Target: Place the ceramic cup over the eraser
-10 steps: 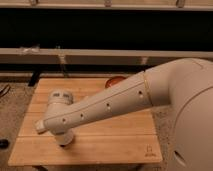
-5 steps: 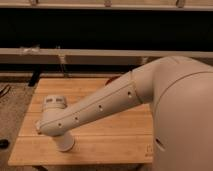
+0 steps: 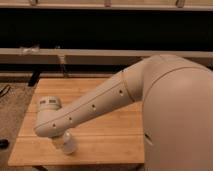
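My white arm [image 3: 100, 107] reaches across the wooden table [image 3: 107, 140] from the right, towards its front left corner. The gripper [image 3: 65, 144] hangs below the arm's end and points down at the tabletop near the front edge. Only a pale rounded shape shows there, and I cannot tell whether it is the gripper alone or the gripper with the ceramic cup. No cup shows apart from it. The black eraser is hidden or out of view.
The arm's large shoulder [image 3: 177, 115] covers the right side of the table. A dark shelf with a wooden rail [image 3: 100, 55] runs behind the table. Carpet [image 3: 10, 107] lies to the left of the table.
The arm's end has hardly moved. The orange bowl seen behind the arm a second ago is now covered.
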Motion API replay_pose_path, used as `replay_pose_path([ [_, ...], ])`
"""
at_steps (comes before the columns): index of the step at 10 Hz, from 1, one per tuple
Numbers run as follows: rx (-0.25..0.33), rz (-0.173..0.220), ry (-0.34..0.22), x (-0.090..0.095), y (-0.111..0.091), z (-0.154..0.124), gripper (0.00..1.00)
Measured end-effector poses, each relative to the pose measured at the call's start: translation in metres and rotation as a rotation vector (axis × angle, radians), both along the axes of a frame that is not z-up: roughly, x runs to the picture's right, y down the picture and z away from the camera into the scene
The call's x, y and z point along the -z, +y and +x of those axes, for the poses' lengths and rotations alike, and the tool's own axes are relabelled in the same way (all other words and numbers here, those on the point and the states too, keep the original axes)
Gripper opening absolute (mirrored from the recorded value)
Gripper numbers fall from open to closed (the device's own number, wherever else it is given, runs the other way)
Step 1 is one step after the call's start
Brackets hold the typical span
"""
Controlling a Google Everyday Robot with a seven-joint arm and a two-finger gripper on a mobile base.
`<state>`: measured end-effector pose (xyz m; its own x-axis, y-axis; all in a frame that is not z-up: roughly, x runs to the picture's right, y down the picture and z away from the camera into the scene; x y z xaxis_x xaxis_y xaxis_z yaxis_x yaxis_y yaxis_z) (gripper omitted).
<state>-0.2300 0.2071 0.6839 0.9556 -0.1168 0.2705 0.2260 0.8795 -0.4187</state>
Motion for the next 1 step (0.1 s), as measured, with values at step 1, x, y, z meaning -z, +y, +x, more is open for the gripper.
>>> replay_pose_path([
  [1, 0.002, 0.000, -0.002, 0.0004, 0.0004, -0.0012, 0.80],
])
